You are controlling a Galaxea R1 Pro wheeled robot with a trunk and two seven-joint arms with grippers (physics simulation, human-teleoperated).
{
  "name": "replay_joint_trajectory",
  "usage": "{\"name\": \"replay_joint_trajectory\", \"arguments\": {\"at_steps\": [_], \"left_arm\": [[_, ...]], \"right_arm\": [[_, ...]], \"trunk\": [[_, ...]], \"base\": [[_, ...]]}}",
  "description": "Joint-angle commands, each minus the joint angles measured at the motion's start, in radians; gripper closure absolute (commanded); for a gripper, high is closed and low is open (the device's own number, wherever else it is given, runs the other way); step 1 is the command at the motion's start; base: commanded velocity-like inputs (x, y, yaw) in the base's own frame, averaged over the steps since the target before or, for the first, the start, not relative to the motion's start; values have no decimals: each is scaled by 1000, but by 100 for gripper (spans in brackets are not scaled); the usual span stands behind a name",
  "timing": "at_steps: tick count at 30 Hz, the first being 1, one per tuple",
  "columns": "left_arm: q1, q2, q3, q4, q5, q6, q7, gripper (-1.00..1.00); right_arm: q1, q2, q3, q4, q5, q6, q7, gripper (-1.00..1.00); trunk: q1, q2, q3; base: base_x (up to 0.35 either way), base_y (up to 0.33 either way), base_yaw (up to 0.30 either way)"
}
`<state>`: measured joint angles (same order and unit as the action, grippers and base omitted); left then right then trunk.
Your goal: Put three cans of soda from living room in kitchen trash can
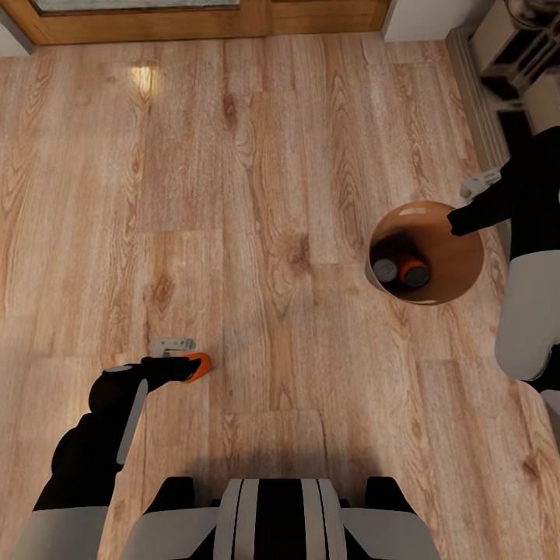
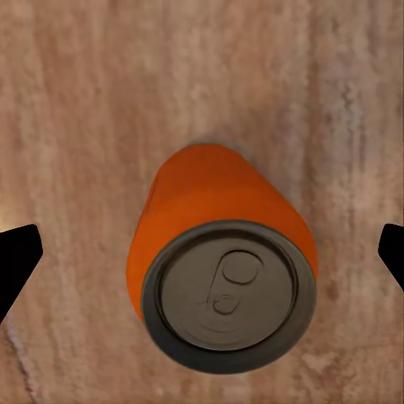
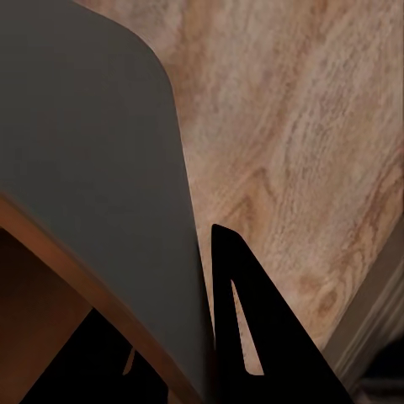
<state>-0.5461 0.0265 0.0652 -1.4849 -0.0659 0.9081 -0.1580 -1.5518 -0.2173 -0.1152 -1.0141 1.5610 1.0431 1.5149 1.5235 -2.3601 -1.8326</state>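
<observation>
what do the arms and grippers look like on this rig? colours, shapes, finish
Both arms are matte black segments joined to light grey-white shells. The left arm has a black forearm with a grey side panel and a grey cap at the wrist; its left gripper has black pointed fingers. The right arm shows a black forearm above a rounded grey-white shell. Wrist views show dark, pointed fingertips. No cables or markings visible.

Even, soft light covers the wood floor (image 1: 280,194) in the head view, with one pale glare patch near the far edge and only faint shadows. The trash can (image 1: 455,272) carries a small bright highlight on its rim and is dark inside. The left wrist view is soft, the floor grain smeared. The right wrist view is dimmer and blurred up close.
</observation>
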Motion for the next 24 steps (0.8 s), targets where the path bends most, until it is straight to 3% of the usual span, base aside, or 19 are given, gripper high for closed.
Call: {"name": "replay_joint_trajectory", "arguments": {"at_steps": [1, 19, 24], "left_arm": [[0, -1, 0, 0, 0, 0, 0, -100], [0, -14, -1, 0, -1, 0, 0, -100], [0, -14, -1, 1, -1, 0, 0, -100]], "right_arm": [[0, 0, 0, 0, 0, 4, 6, 100], [3, -4, 2, 0, 3, 4, 11, 100], [4, -4, 2, 0, 2, 4, 11, 100]], "trunk": [[0, 0, 0], [0, 0, 0], [0, 0, 0]], "base": [[0, 0, 0], [-1, 0, 0], [-165, 0, 0]]}}
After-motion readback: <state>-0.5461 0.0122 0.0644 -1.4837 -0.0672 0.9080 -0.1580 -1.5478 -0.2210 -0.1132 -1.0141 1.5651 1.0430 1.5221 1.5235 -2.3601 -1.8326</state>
